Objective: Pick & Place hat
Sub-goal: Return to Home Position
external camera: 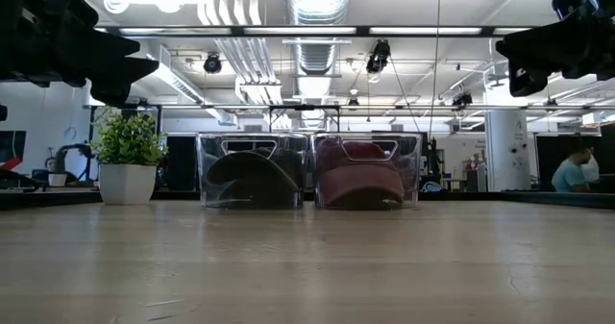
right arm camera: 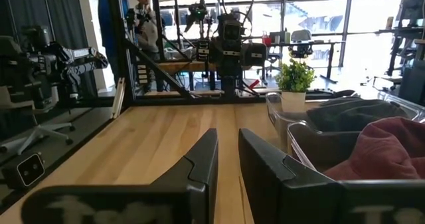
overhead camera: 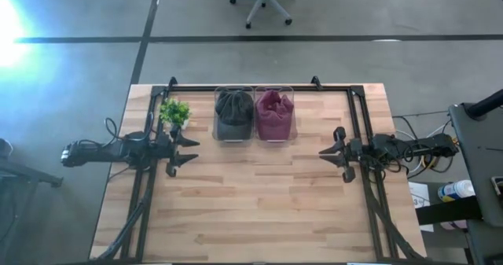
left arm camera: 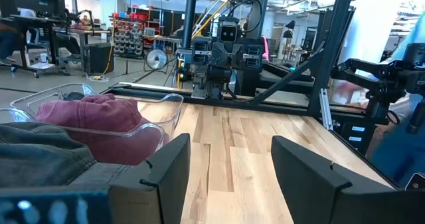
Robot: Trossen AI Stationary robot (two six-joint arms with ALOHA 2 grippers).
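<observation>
Job looks done, going by the lay of things. Down in the left transparent bin (overhead camera: 219, 135), the black cap (overhead camera: 233, 108); in the right transparent bin (overhead camera: 289, 135), the red cap (overhead camera: 273, 108). Bins side by side, touching or very nearly, midway along the back edge of the tabletop (overhead camera: 259, 202). Just beside the left bin, toward the left edge, a small potted plant (overhead camera: 174, 112).

Near the left edge, the left hand (overhead camera: 192, 152): clear of the wood, just forward of the plant, fingers well apart, nothing between them. Opposite, near the right edge, the right hand (overhead camera: 326, 155): well apart from the right bin, fingers parted by a narrower gap, likewise empty.

Likely trouble, as judgement only:
- Tightest on the left. Risk of clipping the plant's leaves or pot, or the near corner of the left bin, on any swing toward the back edge while heading home.
- Bins light-looking and close together, so with a knock to one, probably a shove to the other and the line-up lost.
- Red cap's crown at or above the rim in the left wrist view — easy to spill from a tipped bin.
- Loose cables (overhead camera: 424, 149) trailing past the side edges; possible snag on a fast retreat.
</observation>
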